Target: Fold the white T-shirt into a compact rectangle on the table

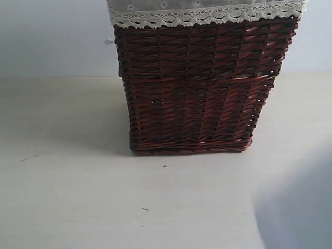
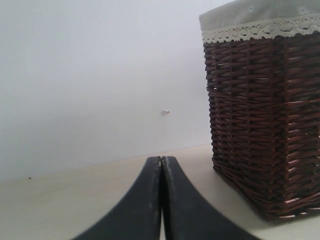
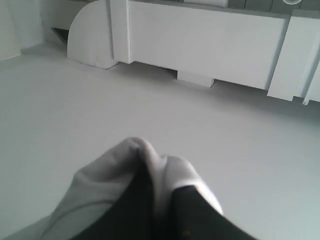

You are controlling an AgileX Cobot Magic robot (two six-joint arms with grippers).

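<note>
The right end effector (image 3: 160,194) is pinching the shirt (image 3: 100,185) — white cloth is bunching over and between its two dark fingers (image 3: 136,205) and hiding their tips. Only a plain white fold of the shirt is showing in the right wrist view. Beyond the cloth a pale grey surface (image 3: 225,130) is stretching away to white structures; what that surface is I cannot tell.

The left end effector (image 2: 161,165) is pressed together, its two dark fingers (image 2: 140,210) meeting along their length with nothing between them. It is pointing along the bench (image 1: 78,197) toward the wall (image 1: 52,36), with the basket (image 1: 192,88) standing near it, apart from the tips. The fingers are well above the bench.

In the exterior view the dark brown wicker basket is standing upright on the bench at 12 o'clock, close to the wall, with cream lace trim (image 1: 207,16) running along its rim. A few tiny dark specks (image 1: 165,166) are lying on the bench at 6 o'clock from the basket — one just beside its base, another nearer the viewer. A blurred piece of the shirt, close to the camera, is hiding the bench at 5 o'clock.
</note>
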